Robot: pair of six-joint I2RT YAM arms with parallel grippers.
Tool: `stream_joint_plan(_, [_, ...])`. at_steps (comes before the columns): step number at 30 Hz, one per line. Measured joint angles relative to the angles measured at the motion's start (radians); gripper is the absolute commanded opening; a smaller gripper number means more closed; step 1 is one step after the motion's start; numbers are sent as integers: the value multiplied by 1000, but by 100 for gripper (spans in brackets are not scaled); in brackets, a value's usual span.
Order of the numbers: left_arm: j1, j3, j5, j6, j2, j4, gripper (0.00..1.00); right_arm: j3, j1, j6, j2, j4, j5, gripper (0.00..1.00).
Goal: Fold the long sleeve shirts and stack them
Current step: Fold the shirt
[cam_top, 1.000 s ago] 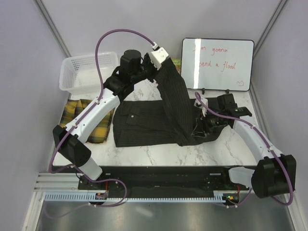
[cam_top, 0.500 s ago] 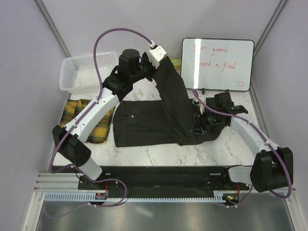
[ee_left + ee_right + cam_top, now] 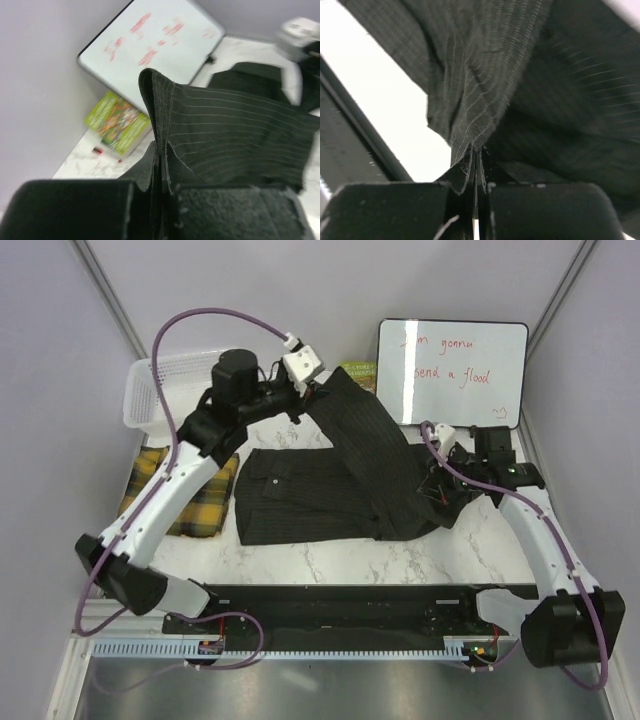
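Your dark shirt lies on the counter, left of the whiteboard and nearer you; one strip is raised, its long axis slanting from the whiteboard's left edge to below its bottom edge; left gripper pinches the far end, right gripper the near end; plaid shirt, farther left, is half hidden by the left arm.

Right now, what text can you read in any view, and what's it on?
"I'm gonna" - whiteboard, top line, red handwriting, faint.
"send a flood" - same whiteboard, second line, red handwriting.
Small red doodle at the whiteboard's lower right: not legible as text.
Green booklet by the back wall: it has print, too blurred to read.
Dark shirt and plaid shirt: no label or text visible.
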Motion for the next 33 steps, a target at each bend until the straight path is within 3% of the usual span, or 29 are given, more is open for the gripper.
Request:
stream_joint_plan(5, [-19, -117, 405, -2, -249, -71, 2, 57, -27, -116, -121, -67, 20, 0])
stream_joint_plan(10, [-239, -217, 645, 44, -396, -198, 2, 31, -31, -312, -173, -140, 42, 0])
stream_joint_plan(12, [-354, -296, 681, 58, -422, -248, 2, -21, -31, -404, -230, -164, 45, 0])
stream_joint_plan(15, [-647, -422, 658, 78, -417, -283, 22, -92, -30, -518, -323, -200, 53, 0])
stream_joint_plan(17, [-780, -515, 605, 111, -382, -304, 35, -126, -31, -592, -379, -224, 60, 0])
stream_joint_plan(19, [-824, -570, 543, 135, -354, -335, 41, -157, -31, -649, -424, -228, 66, 0])
stream_joint_plan(22, [-725, -611, 492, 140, -360, -339, 49, -203, -31, -740, -511, -259, 79, 0])
stream_joint_plan(24, [-520, -642, 473, 131, -409, -306, 43, -232, -31, -793, -575, -281, 87, 0])
stream_joint_plan(29, [-52, -702, 416, 228, -506, -304, 45, -281, -31, -874, -685, -312, 97, 0])
stream_joint_plan(33, [243, -709, 378, 390, -365, -375, 48, -291, -31, -898, -707, -318, 104, 0])
